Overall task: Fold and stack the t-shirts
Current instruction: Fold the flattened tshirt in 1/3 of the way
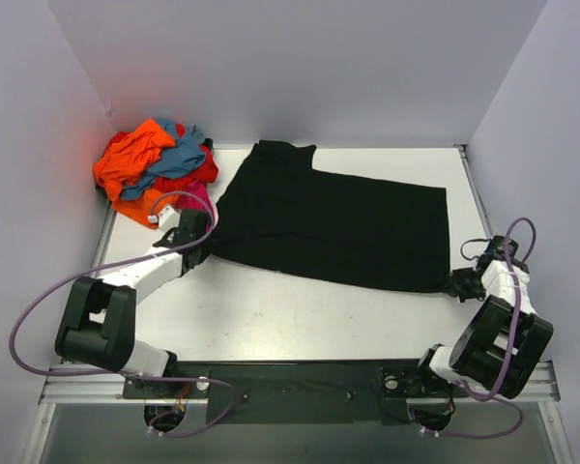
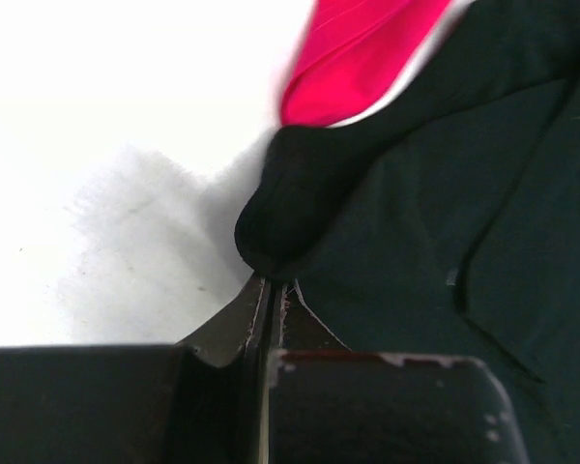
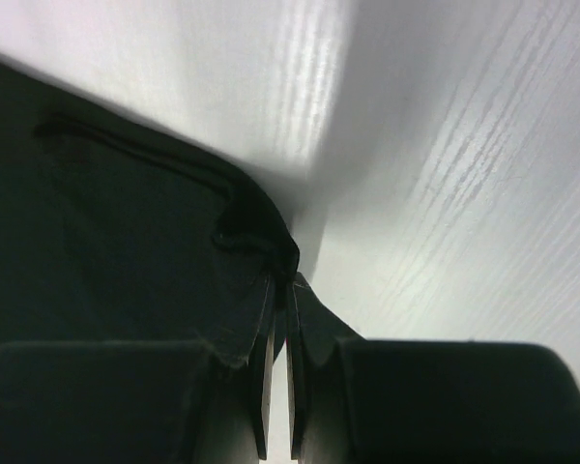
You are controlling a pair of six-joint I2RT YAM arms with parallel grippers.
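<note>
A black t-shirt (image 1: 333, 220) lies spread across the middle of the white table. My left gripper (image 1: 199, 246) is shut on its near left corner; the left wrist view shows the pinched black cloth (image 2: 300, 208) bunched at my fingertips (image 2: 275, 286). My right gripper (image 1: 461, 281) is shut on the shirt's near right corner, and the right wrist view shows a fold of black cloth (image 3: 256, 227) held between the jaws. A pile of orange, blue and red t-shirts (image 1: 155, 166) sits at the far left corner.
Grey walls close in the table on the left, back and right. A pink garment edge (image 2: 362, 53) from the pile lies just beyond the left gripper. A metal rail (image 1: 300, 382) runs along the near edge by the arm bases.
</note>
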